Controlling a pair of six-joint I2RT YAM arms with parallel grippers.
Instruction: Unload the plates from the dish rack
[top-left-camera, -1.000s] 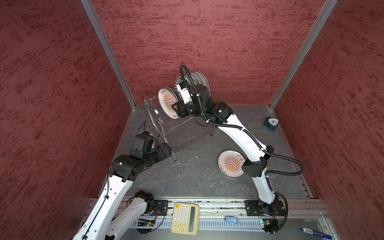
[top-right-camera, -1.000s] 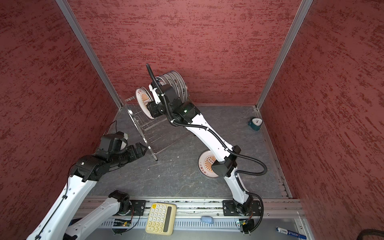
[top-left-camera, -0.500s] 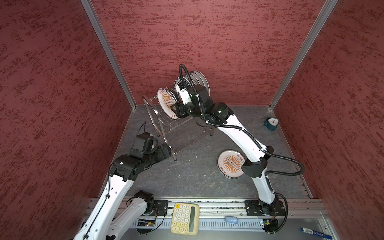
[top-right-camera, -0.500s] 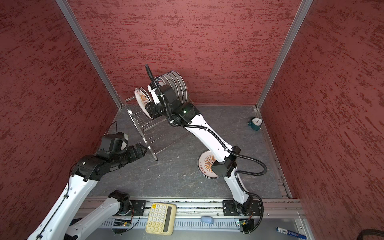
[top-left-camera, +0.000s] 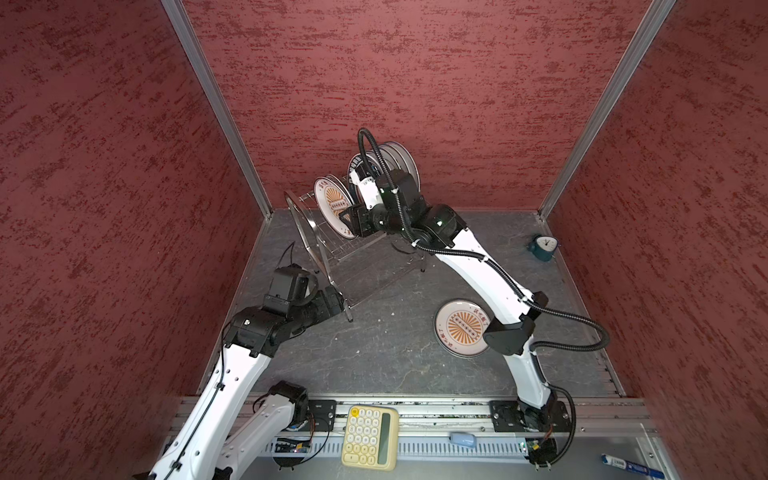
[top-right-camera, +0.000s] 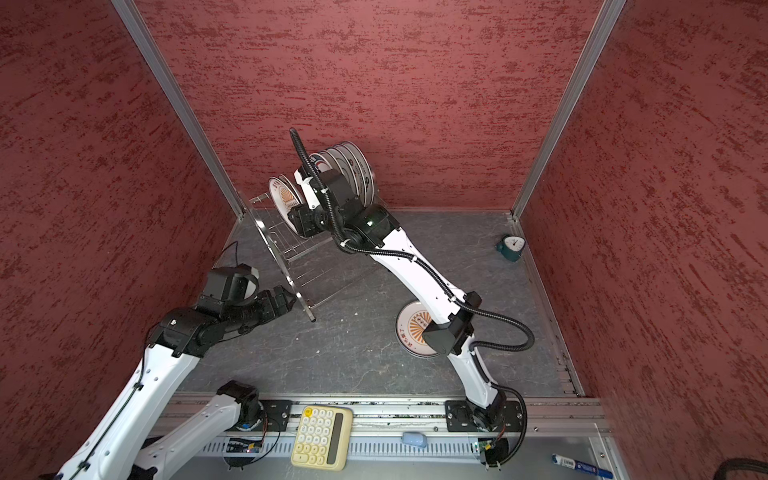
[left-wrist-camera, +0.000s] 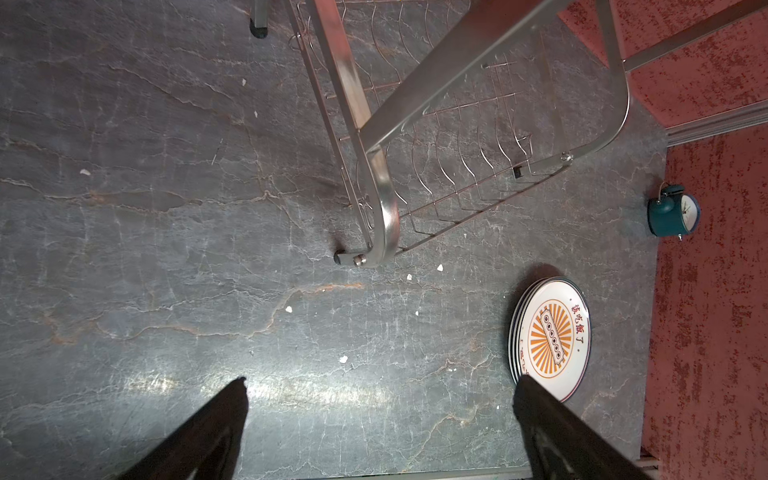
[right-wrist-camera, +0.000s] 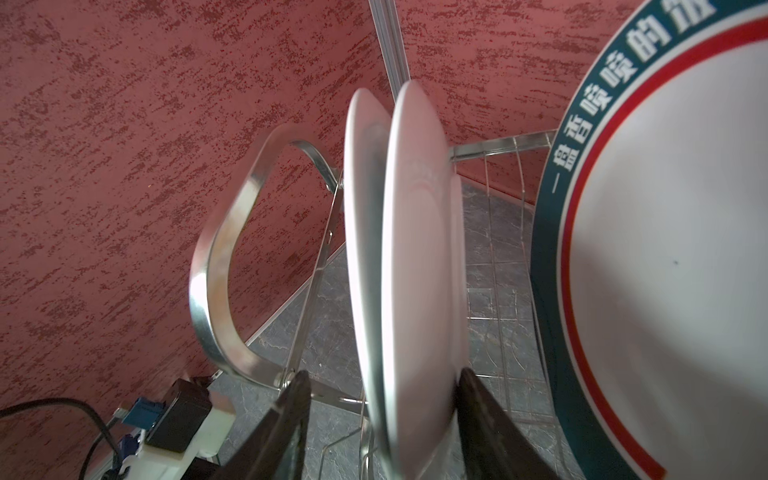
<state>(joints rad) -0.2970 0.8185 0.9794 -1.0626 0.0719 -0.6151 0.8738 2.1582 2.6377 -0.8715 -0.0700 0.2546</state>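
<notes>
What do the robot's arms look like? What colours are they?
Two arms, each with smooth white tubes and chunky black joints. The right arm has a thick black ribbed hose looping along it. The left arm has a thin black wire down its white part. The left gripper and the right gripper both end in two flat black fingers.

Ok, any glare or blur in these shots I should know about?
Left wrist view: a pale streak of glare lies across the table. Right wrist view: the two white plates seen edge-on look soft, and the dish rack frame has a blown-out highlight. Both top views look evenly lit and sharp.
</notes>
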